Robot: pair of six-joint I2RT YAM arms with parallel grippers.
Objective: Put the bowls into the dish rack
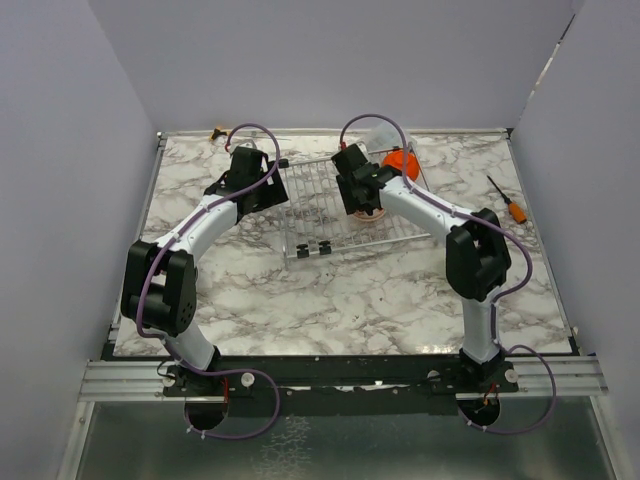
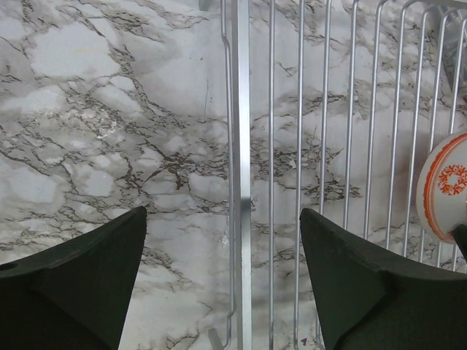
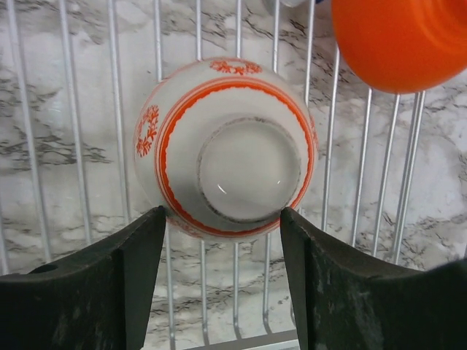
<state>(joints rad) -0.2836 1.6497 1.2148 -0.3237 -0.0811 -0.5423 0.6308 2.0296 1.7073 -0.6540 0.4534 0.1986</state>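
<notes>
The silver wire dish rack [image 1: 310, 195] lies flat mid-table. A white bowl with red pattern [image 3: 226, 146] sits upside down on its wires; it also shows in the top view [image 1: 370, 214] and at the right edge of the left wrist view [image 2: 445, 186]. My right gripper [image 3: 222, 219] is open just above it, its fingers [image 3: 131, 277] flanking the bowl's near edge. An orange bowl [image 3: 401, 40] sits at the rack's far right corner [image 1: 400, 162]. My left gripper [image 2: 222, 219] is open and empty over the rack's left rail [image 2: 242, 182]. The other bowls are out of view.
An orange-handled screwdriver [image 1: 508, 200] lies on the marble at the right. A clear plastic bag [image 1: 378, 135] lies behind the rack. A small brown item [image 1: 215, 132] lies at the back left corner. Grey walls enclose the table.
</notes>
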